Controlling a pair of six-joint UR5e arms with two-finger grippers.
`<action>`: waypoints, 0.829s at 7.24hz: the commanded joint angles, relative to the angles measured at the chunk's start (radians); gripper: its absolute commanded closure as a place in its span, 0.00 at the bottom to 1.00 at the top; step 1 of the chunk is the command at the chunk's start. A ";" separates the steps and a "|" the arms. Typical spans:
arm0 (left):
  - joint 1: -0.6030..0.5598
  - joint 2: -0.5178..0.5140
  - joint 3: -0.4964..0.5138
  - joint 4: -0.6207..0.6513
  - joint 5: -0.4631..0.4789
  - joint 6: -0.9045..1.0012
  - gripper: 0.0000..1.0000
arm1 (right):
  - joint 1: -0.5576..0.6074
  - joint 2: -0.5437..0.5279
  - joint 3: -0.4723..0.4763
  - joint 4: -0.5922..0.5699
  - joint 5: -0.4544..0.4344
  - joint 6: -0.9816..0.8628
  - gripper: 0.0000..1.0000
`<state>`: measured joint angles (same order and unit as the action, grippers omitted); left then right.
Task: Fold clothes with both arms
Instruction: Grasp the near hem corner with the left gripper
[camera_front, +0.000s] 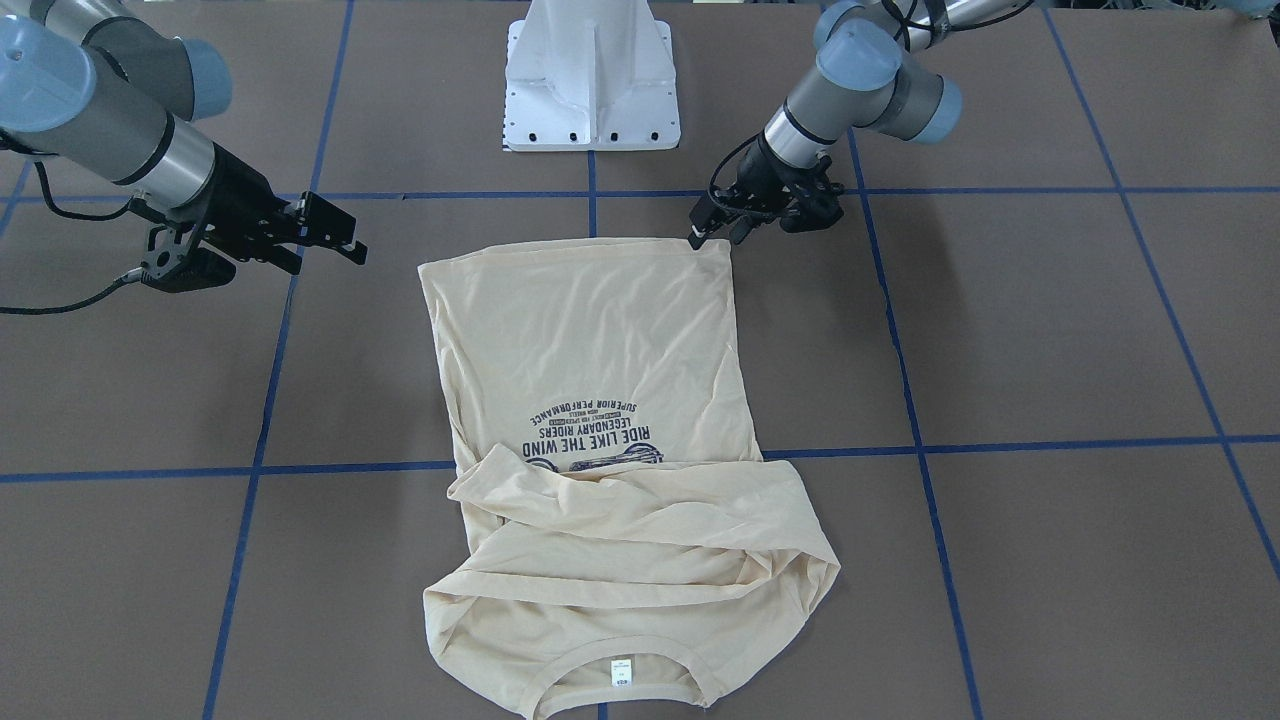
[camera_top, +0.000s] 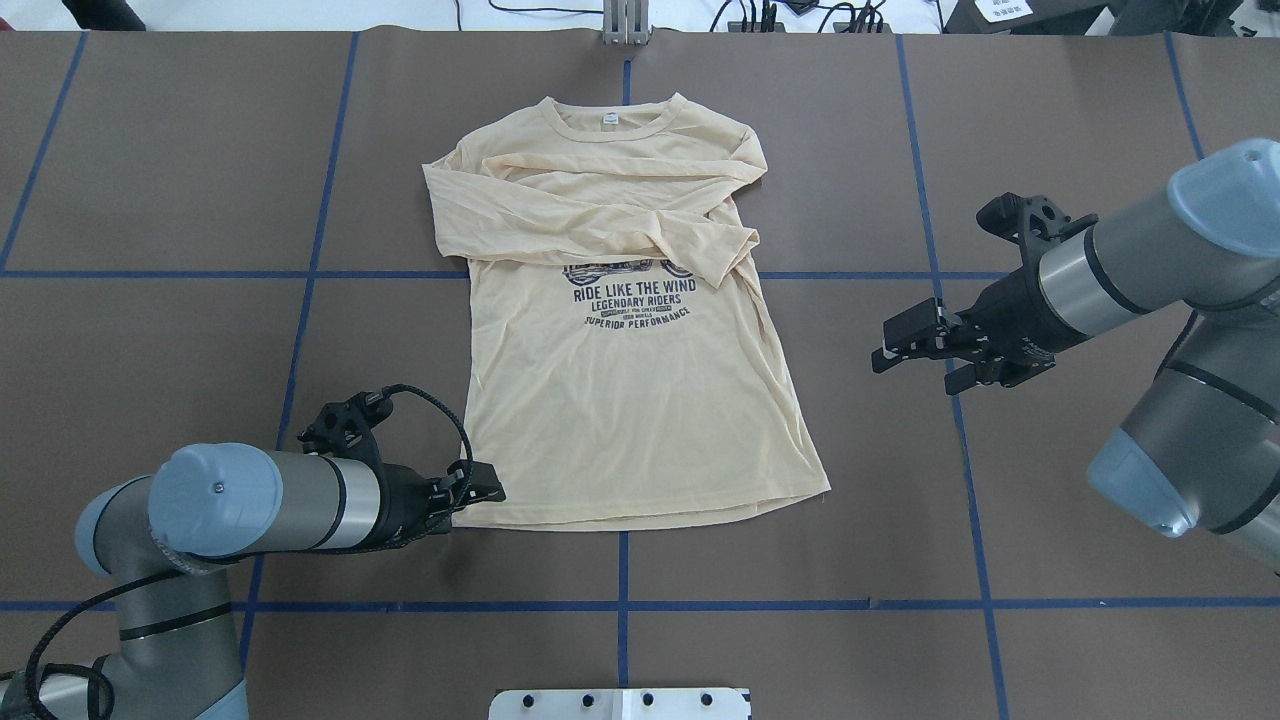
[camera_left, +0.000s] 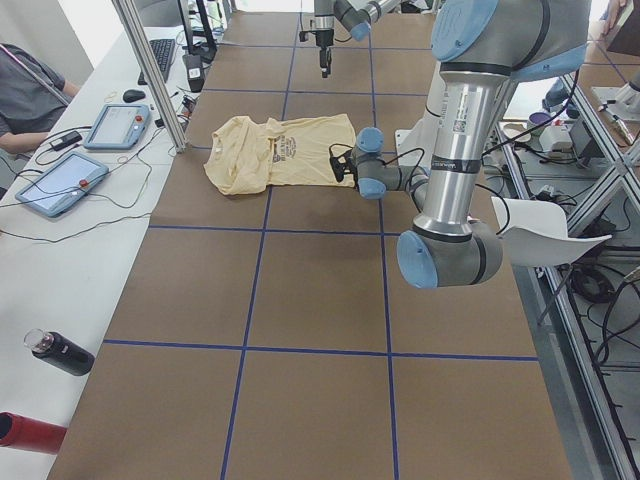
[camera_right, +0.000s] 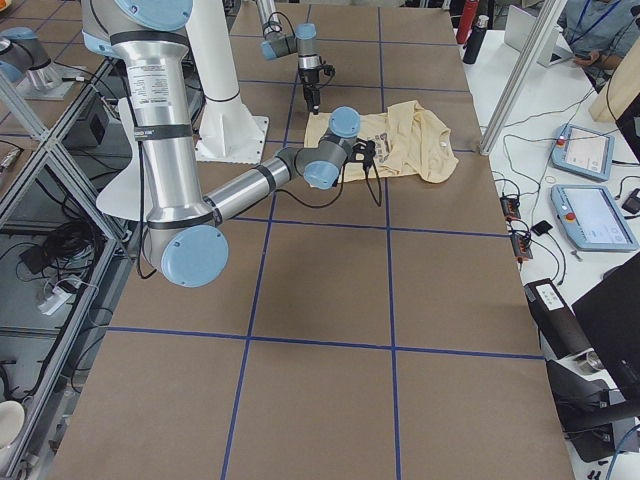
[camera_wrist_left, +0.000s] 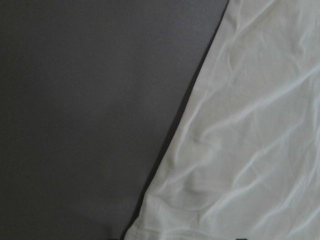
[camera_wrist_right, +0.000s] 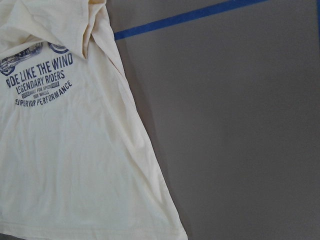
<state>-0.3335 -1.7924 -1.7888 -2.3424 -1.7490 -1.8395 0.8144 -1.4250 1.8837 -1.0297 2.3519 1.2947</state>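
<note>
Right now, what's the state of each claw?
Left claw: looks open, at the shirt hem corner.
Right claw: open, empty.

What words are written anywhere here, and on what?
"RIDE LIKE THE WIND": T-shirt, chest print.
"LEGENDARY RIDERS": same print, next line.
"SUPERIOR PERFORMANCE": same print, bottom line.
Tiny lines between those two: too small to read.
White neck label: too small to read.

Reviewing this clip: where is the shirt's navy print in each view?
Front-facing: navy print centre, upside down.
Overhead: print centre.
Exterior left: print upper middle, tiny.
Exterior right: print upper middle.
Left wrist: not in it.
Right wrist: print upper left.
Shared landmark: folded sleeves bordering it.
</note>
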 joint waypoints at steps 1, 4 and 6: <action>0.001 -0.007 0.003 0.005 0.000 -0.001 0.22 | 0.000 0.000 0.002 0.000 0.001 0.000 0.00; 0.008 -0.013 0.003 0.021 0.000 -0.001 0.23 | 0.000 0.000 0.000 -0.001 0.001 0.000 0.00; 0.008 -0.015 0.002 0.023 0.000 -0.003 0.37 | 0.000 0.000 0.002 -0.001 0.003 0.000 0.00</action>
<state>-0.3256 -1.8062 -1.7858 -2.3203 -1.7487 -1.8419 0.8145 -1.4251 1.8839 -1.0308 2.3535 1.2947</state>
